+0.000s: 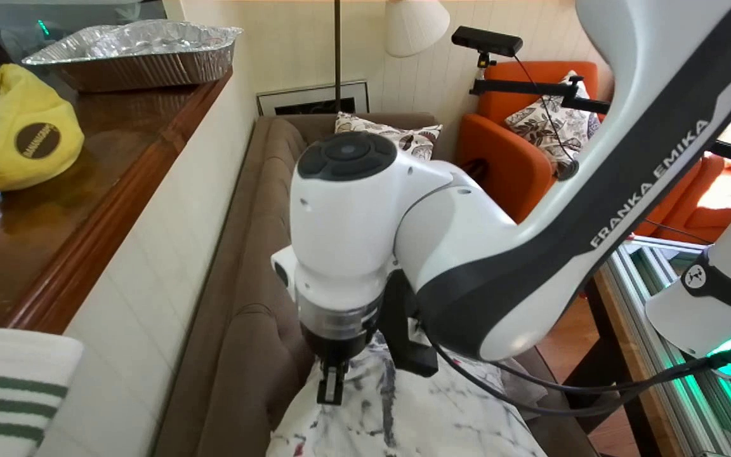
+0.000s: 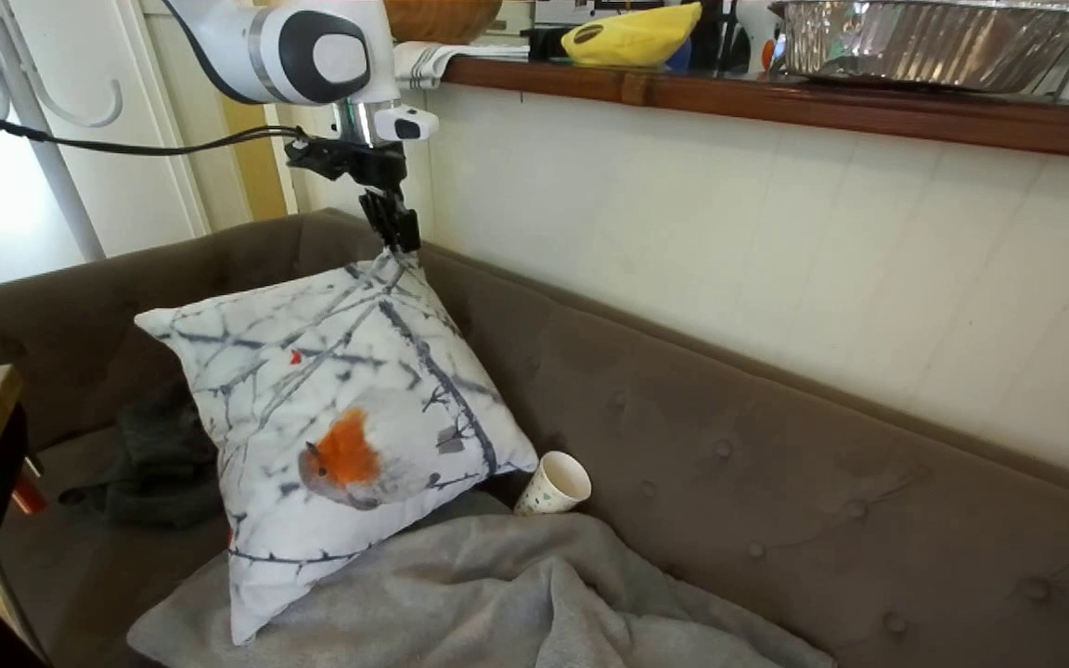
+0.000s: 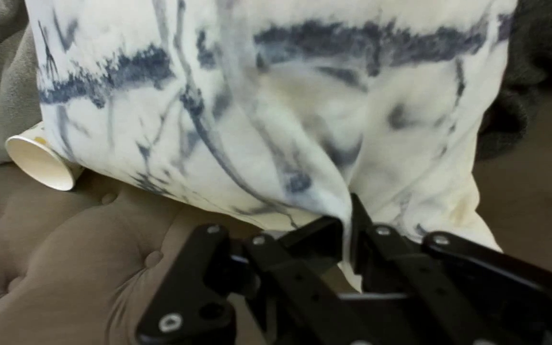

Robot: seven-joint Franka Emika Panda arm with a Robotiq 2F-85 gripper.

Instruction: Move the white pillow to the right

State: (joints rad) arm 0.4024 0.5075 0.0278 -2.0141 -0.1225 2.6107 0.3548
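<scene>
The white pillow, printed with grey branches and an orange-and-grey bird, shows in both exterior views [image 1: 441,416] [image 2: 312,390] and fills the upper wrist view [image 3: 257,96]. It leans tilted on the brown couch [image 2: 729,464], one corner pointing up. My gripper [image 2: 395,232] is at that top corner. In the wrist view the gripper's fingers [image 3: 348,235] are shut with a fold of the pillow's fabric pinched between them. In an exterior view the gripper [image 1: 330,387] is over the pillow beside the couch back. The pillow's rear side is hidden.
A paper cup [image 2: 553,484] lies tilted by the pillow's lower corner; the wrist view shows it too [image 3: 41,160]. A grey blanket [image 2: 516,584] lies in front. A dark cloth [image 2: 163,455] lies behind the pillow. A wooden ledge [image 1: 169,136] runs above the couch back.
</scene>
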